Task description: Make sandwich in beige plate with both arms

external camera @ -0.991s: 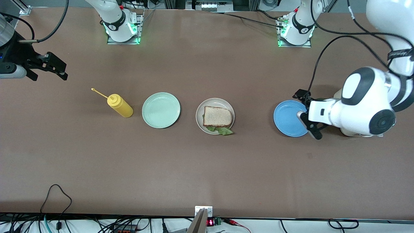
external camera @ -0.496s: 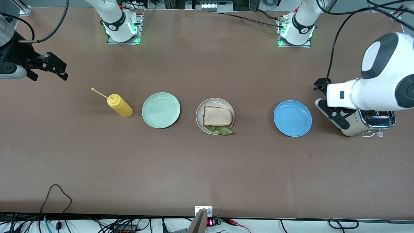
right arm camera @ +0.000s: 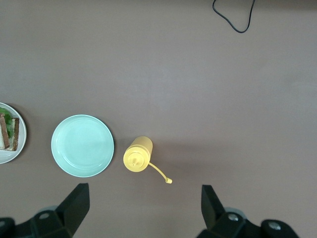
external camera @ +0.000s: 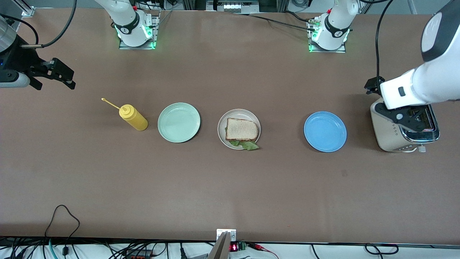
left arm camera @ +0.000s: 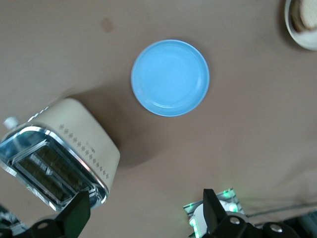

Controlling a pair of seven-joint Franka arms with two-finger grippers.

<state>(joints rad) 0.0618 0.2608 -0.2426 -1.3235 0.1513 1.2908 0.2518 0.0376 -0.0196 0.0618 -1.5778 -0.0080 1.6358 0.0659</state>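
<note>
Left gripper (external camera: 404, 120) hangs over the toaster (external camera: 404, 138), right gripper (external camera: 54, 77) over the table's right-arm end, sandwich (external camera: 242, 130) on the beige plate (external camera: 222, 124). Left wrist view: fingers (left arm camera: 77, 213) wide above toaster and blue plate (left arm camera: 170, 78). Right wrist view: fingers (right arm camera: 74, 203) wide above yellow bottle (right arm camera: 138, 154) and mint plate (right arm camera: 82, 146)

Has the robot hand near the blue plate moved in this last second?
Yes. The left gripper has drawn off the blue plate toward the left arm's end and is now over the toaster.
</note>
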